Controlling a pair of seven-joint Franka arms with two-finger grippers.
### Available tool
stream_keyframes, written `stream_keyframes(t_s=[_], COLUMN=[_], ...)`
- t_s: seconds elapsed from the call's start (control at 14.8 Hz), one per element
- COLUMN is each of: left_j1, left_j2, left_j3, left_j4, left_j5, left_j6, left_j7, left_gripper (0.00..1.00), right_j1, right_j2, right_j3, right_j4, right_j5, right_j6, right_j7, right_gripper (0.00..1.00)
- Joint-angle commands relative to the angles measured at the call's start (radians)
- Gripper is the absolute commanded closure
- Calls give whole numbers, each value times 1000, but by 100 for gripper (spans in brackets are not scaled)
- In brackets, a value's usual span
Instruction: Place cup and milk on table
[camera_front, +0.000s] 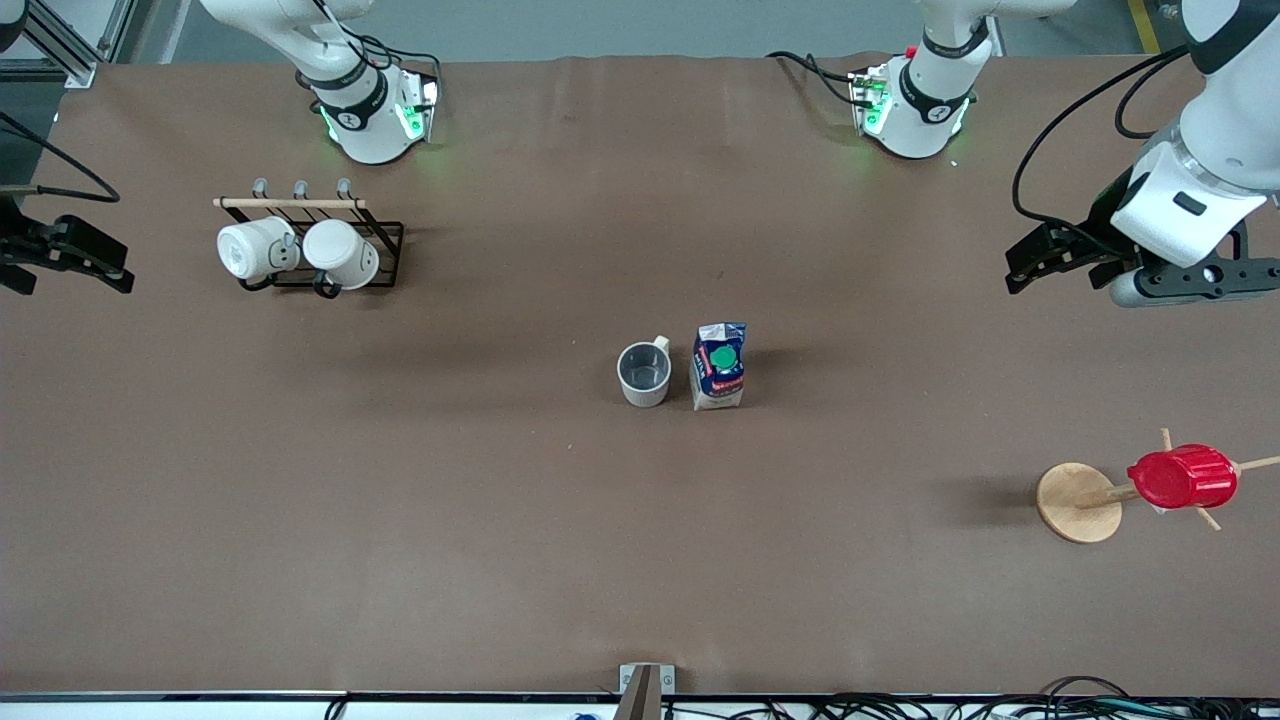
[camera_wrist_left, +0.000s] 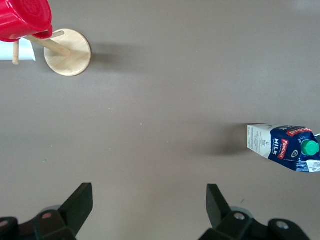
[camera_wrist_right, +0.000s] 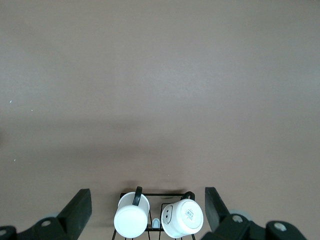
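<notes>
The cream-white cup (camera_front: 644, 373) stands upright on the brown table (camera_front: 480, 520) near its middle, handle toward the robots' bases. The blue and white milk (camera_front: 720, 365) carton with the green cap stands right beside it, toward the left arm's end. The milk also shows in the left wrist view (camera_wrist_left: 285, 146). My left gripper (camera_front: 1047, 266) (camera_wrist_left: 147, 205) is open and empty, up over the table at the left arm's end. My right gripper (camera_front: 66, 264) (camera_wrist_right: 147, 207) is open and empty, up over the right arm's end, near the mug rack.
A black wire rack (camera_front: 385, 262) holds two bright white mugs (camera_front: 255, 249) (camera_wrist_right: 132, 220) at the right arm's end. A red ribbed cup (camera_front: 1182, 476) (camera_wrist_left: 25, 17) hangs on a wooden peg stand (camera_front: 1078, 502) (camera_wrist_left: 70, 55) at the left arm's end.
</notes>
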Motion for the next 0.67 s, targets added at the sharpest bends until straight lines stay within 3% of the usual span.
stream_keyframes(t_s=[0.0,0.61], left_j1=[6,50], left_j2=[-3,0], left_j3=[-9,-58], left_j4=[-1,-1], left_j5=[10,10], left_j6=[6,11], left_j7=[-5,-5], left_gripper=[0,0], right_j1=[-8,-6], right_j2=[-4,-6], right_j3=[1,1], right_j4=[1,1], right_j5=[17,17], right_j6=[-7,-7], right_j7=[-4,-3], right_gripper=[0,0])
